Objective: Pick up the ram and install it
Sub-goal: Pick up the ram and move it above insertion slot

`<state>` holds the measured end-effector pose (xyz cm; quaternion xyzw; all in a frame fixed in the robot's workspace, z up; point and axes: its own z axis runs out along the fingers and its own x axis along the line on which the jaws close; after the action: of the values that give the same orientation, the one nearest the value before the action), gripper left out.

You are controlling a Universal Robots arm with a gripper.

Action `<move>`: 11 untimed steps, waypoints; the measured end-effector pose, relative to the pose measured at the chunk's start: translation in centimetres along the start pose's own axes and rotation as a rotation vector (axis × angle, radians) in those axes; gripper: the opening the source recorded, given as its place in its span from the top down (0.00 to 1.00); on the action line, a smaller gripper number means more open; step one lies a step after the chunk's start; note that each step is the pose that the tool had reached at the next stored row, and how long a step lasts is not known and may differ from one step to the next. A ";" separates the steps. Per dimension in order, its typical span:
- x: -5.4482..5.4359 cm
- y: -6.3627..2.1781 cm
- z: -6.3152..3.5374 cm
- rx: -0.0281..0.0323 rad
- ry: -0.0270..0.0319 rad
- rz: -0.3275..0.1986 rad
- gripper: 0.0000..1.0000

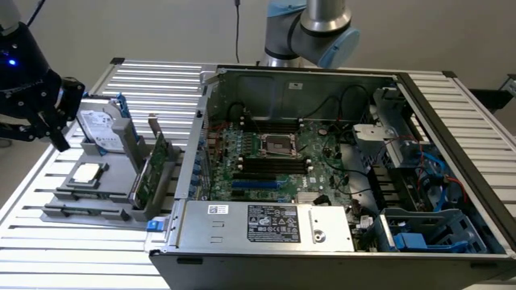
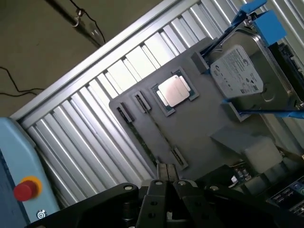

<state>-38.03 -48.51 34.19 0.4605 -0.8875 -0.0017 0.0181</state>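
Note:
The ram [image 2: 157, 131] is a thin dark-green strip standing on edge between two clips of the grey holder tray [image 2: 204, 114]. In the exterior view that tray [image 1: 60, 202] lies at the exterior view's left, beside the open computer case [image 1: 322, 163]. My gripper [image 1: 58, 142] hangs above the tray's far left corner, apart from everything on it. In the wrist view its black fingers [image 2: 167, 176] are pressed together, shut on nothing, with the ram a short way ahead of them. The motherboard's black memory slots [image 1: 274, 162] lie inside the case.
On the tray stand a silver hard drive [image 1: 101, 130] in a blue bracket, a CPU chip [image 1: 87, 174] and a tall green expansion card [image 1: 149, 169]. The case's walls, cables and power supply [image 1: 266, 223] crowd the exterior view's right. A red stop button [image 2: 24, 190] sits off the slatted table.

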 end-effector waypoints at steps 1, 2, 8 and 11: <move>0.0 -0.01 0.01 0.0015 0.0015 -0.017 0.89; 0.0 -0.01 0.03 0.0026 0.0027 -0.035 0.89; 0.0 -0.01 0.13 0.0070 0.0068 -0.144 0.89; 0.0 -0.01 0.21 0.0093 0.0084 -0.199 0.89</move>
<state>-38.03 -48.51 33.98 0.5465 -0.8372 0.0026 0.0194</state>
